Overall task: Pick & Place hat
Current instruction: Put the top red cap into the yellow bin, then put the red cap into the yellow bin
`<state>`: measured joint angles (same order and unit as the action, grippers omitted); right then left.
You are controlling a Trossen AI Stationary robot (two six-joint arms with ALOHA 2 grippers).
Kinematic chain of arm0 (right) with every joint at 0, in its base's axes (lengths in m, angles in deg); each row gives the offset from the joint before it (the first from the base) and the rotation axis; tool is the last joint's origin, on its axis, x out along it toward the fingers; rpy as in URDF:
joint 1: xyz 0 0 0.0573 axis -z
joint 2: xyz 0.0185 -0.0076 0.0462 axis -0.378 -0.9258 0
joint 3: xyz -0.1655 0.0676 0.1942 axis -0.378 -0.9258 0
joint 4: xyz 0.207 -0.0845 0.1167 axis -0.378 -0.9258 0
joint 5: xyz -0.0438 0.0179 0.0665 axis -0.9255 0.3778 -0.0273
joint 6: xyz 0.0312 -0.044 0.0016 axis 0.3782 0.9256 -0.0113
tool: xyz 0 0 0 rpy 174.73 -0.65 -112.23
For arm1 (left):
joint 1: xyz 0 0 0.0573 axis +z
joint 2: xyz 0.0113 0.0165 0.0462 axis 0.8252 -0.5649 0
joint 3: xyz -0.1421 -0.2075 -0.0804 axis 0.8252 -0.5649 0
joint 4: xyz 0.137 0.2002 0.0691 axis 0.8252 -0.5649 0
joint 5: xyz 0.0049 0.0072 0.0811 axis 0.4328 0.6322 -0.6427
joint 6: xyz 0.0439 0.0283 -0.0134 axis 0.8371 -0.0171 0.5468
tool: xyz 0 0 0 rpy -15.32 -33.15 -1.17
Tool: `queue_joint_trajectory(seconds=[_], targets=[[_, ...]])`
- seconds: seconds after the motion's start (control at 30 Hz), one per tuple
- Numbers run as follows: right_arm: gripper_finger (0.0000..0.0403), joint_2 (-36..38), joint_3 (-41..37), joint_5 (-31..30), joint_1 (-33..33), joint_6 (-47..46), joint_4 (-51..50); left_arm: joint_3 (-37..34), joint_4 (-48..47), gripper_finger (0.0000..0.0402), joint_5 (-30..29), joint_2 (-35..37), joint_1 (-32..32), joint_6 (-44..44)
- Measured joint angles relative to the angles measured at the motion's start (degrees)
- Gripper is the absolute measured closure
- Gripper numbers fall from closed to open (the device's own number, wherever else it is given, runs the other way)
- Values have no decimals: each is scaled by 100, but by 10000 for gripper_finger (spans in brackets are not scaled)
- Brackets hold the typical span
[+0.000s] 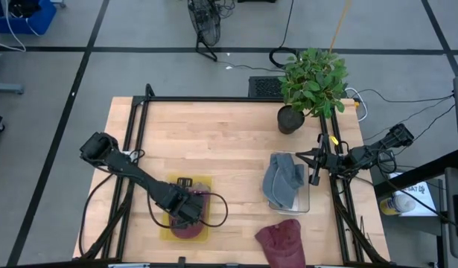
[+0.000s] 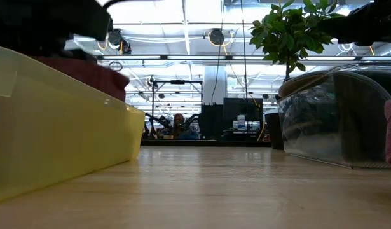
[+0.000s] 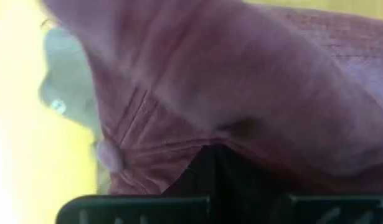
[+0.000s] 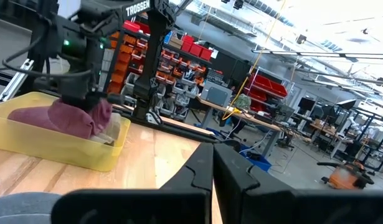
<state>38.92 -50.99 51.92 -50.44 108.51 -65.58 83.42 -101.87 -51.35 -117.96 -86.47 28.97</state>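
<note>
A maroon hat (image 1: 193,225) lies in a yellow tray (image 1: 169,232) near the table's near edge, left of centre. My left gripper (image 1: 190,211) is down in the tray, shut on the hat. In the right wrist view the hat (image 4: 54,118) bunches up under that gripper (image 4: 85,99). My right gripper (image 4: 213,165) is shut and holds nothing; it hovers at the table's right side (image 1: 310,158), over a clear container (image 1: 303,201) with a grey-blue hat (image 1: 283,182) inside. A second maroon hat (image 1: 282,240) lies flat on the table by the near edge. My left gripper (image 3: 213,165) pinches a fold of the maroon hat's cloth (image 3: 197,140) between its two fingers, coming from above and pointing down. One layer or several, I cannot tell. The hat rises into a bunch at the fingers, and the rest of it (image 4: 29,118) lies in the tray.
A potted plant (image 1: 310,82) stands at the far right of the table. Black frame rails run along the left, far and right sides. In the low view the yellow tray wall (image 2: 55,140) and the clear container (image 2: 335,121) flank bare wood in the middle.
</note>
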Motion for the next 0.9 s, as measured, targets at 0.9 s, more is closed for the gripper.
queue_joint_trajectory(seconds=[0.9], targets=[[403, 2, 0, 0, 2, 68, 0, 1430, -1727, 369, -1783, 224, -291, 37]])
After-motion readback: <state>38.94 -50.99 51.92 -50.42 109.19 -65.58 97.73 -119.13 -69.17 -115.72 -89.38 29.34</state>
